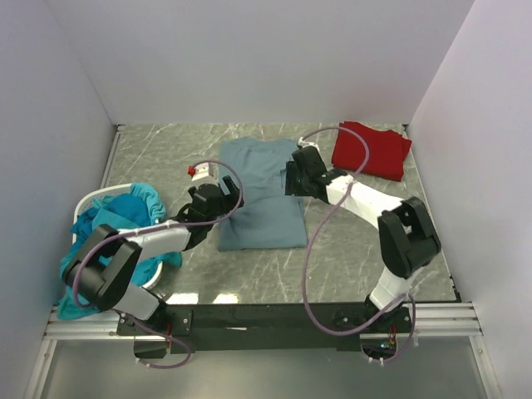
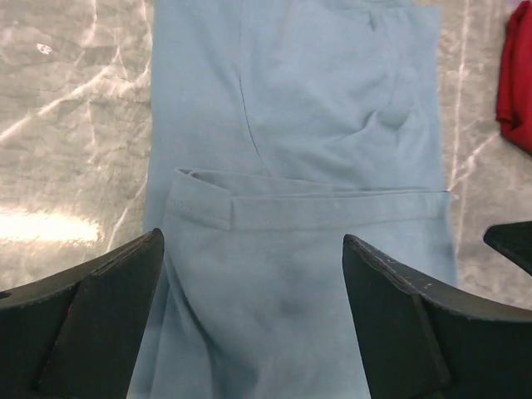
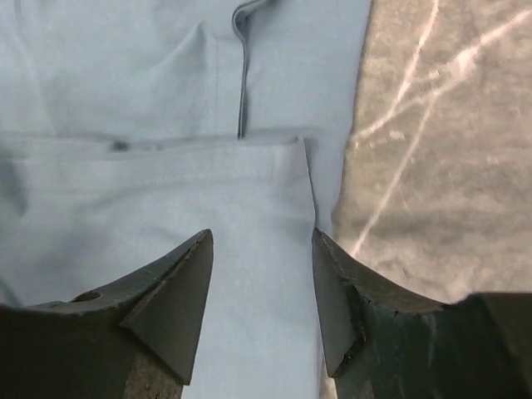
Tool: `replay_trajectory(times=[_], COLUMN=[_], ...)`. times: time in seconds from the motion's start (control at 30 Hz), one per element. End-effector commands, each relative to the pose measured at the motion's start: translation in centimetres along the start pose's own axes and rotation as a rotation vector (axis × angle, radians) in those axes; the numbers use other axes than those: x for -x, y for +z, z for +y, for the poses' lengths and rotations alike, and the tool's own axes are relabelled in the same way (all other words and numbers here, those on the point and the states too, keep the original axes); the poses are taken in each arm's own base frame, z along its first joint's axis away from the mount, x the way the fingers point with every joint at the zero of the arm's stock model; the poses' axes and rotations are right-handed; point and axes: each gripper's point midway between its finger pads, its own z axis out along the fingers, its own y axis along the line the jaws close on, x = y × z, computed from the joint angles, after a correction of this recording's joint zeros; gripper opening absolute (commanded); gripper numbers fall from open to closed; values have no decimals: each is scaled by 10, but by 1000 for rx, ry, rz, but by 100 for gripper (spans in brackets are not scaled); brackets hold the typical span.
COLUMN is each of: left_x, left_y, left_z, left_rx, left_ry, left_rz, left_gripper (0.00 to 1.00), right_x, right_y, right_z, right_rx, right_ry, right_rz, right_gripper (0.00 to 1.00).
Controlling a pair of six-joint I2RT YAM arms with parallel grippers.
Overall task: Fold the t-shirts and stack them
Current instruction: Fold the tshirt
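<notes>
A grey-blue t-shirt (image 1: 262, 195) lies partly folded in the middle of the table, its lower part doubled up over the upper part. My left gripper (image 1: 218, 197) sits at the shirt's left edge. In the left wrist view it (image 2: 253, 238) is open wide over the folded hem (image 2: 307, 208). My right gripper (image 1: 293, 179) sits at the shirt's right edge. In the right wrist view it (image 3: 262, 234) is open over the fold's right corner (image 3: 283, 166), with flat cloth between the fingers. A folded red t-shirt (image 1: 371, 150) lies at the back right.
A white basket (image 1: 90, 201) with crumpled teal shirts (image 1: 125, 214) stands at the left, beside the left arm. White walls close in the marble table (image 1: 158, 154) on three sides. The red shirt's edge shows in the left wrist view (image 2: 519, 75).
</notes>
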Motion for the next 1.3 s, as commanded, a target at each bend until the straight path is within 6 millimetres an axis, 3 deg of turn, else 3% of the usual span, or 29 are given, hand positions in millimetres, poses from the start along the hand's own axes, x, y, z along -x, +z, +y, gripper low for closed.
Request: replay_trajectory(times=[0.0,0.03,0.07,0.1,0.13,0.17,0.2,0.23,0.27,0.53,0.8,0.97,1.27], left_x=[6,-6,-11,-8,-18,-22,-18,-26,-27,-51,-75,-76,-82], left_y=[-16,-21,-26,-33,-39,-44,-52,-58,-62,-98,-96,-94,-92], left_z=[-1,7,8,8,18,23,23,30,31,41,49,45,48], left_rx=[-31,-30,-43,-55,-39,-25,-35,-27,-30,-55,-22,-30,-11], left_ry=[6,14,6,-6,-5,-21,-34,-32,-43,-80,-67,-52,-30], left_rz=[-6,20,34,25,44,56,42,57,60,119,202,211,233], left_gripper=[93,92,92,91,91,90,88,87,87,82,83,83,83], right_x=[10,5,-13,-15,-21,-39,-46,-47,-63,-90,-113,-129,-145], right_y=[-30,-31,-30,-38,-39,-39,-41,-47,-46,-65,-60,-53,-53], right_z=[0,-1,-7,-6,-9,-14,-15,-14,-19,-10,-14,-23,-22], right_rx=[43,49,43,62,64,60,66,83,78,192,170,131,157], right_ry=[11,16,22,31,38,37,48,54,55,92,86,91,93], right_rz=[-76,-71,-41,-50,-46,-14,-8,-16,10,30,87,121,163], right_gripper=[58,58,58,58,58,58,58,58,58,56,54,53,51])
